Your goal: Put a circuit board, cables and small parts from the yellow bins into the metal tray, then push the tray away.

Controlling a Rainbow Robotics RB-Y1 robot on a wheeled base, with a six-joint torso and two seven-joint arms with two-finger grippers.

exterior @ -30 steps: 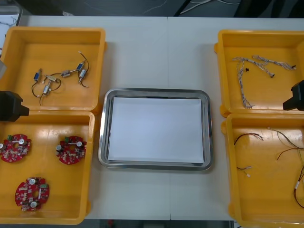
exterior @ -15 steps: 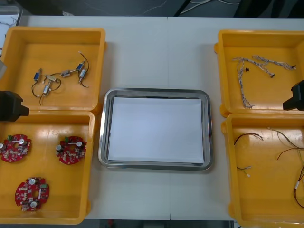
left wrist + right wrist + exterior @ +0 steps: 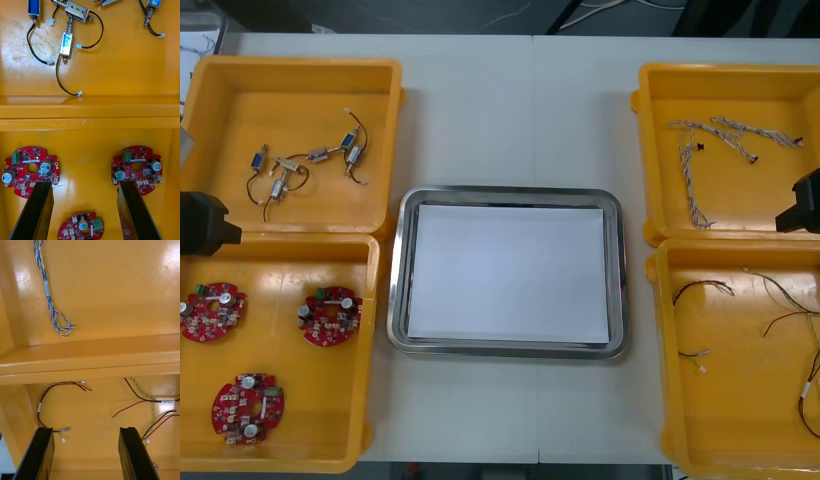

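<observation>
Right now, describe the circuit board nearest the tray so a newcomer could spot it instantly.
Find the metal tray at the centre of the table, then the yellow bin at its left, nearer the robot. Of its three round red circuit boards, the target board lies closest to the tray; one neighbour sits farther left, the other nearer the robot.

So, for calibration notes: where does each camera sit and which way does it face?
Front view: above the arms, steeply down at light table, shiny metal tray, yellow plastic bins; both black arm ends at the sides.
Left wrist view: on the left wrist, into the left bins; open left pincer over round red circuit boards.
Right wrist view: on the right wrist, into the right bins; open right pincer over thin red and black cables.
Shared: front and left wrist views both show those boards and small metal parts.
</observation>
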